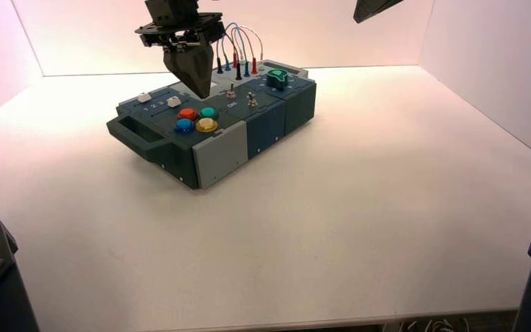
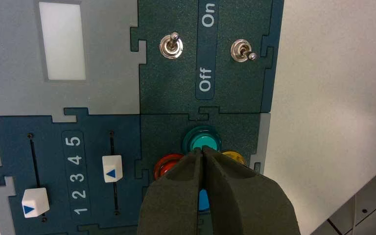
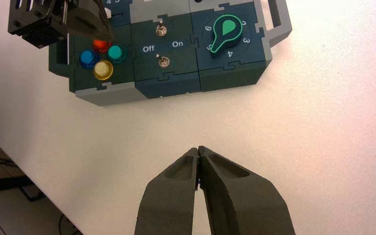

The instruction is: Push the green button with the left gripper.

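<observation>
Above the box's (image 1: 180, 149) button cluster, the left gripper (image 1: 199, 90) hangs with fingers pressed together into one blunt wedge, presumably so the tip works as a single poking point. Green button (image 1: 209, 112) sits at the 1 o'clock corner of the four-button group in the high view, red (image 1: 188, 113) at 10, blue (image 1: 184, 125) at 7, yellow (image 1: 207, 124) at 5. In the left wrist view the closed tip (image 2: 201, 152) lines up right at the edge of the green button (image 2: 201, 141), red (image 2: 166, 165) and yellow (image 2: 234, 156) peeking out either side; contact not clear, tip looks just above, so likely final descent stage. Next move probably a short straight push down; the wedge is wide, so drift risks hitting a neighbour. Two toggle switches (image 2: 170, 46) sit beyond the buttons, sliders (image 2: 111, 168) beside them, dark-green knob (image 3: 224, 32) at the far end. Right gripper (image 3: 199, 152) is parked off the box over the table (image 1: 387, 207), fingers together, clear of the work.
</observation>
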Available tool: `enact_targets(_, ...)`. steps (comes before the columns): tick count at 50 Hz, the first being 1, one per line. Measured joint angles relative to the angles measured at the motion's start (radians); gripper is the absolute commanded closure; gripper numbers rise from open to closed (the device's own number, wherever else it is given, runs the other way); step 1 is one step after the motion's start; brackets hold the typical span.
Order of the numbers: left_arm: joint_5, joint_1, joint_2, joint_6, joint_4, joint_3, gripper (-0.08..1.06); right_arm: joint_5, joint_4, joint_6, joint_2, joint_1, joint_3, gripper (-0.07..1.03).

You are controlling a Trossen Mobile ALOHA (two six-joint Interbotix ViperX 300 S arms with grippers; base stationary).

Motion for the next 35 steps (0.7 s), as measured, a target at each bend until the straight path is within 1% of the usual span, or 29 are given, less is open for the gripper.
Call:
enact_targets(20,-0.003,-0.026,0.031,0.003,0.000,0.000,1.00,-0.003,0.000,0.000,0.000,0.000,0.002,0.98)
enact_targets(31,-0.018,-0.025,0.043,0.003,0.000,0.000,1.00,-0.003,0.000,0.000,0.000,-0.002,0.002,0.98)
enact_targets(35,-0.028,-0.025,0.048,0.003,0.005,0.000,1.00,-0.003,0.000,0.000,0.000,0.000,0.002,0.98)
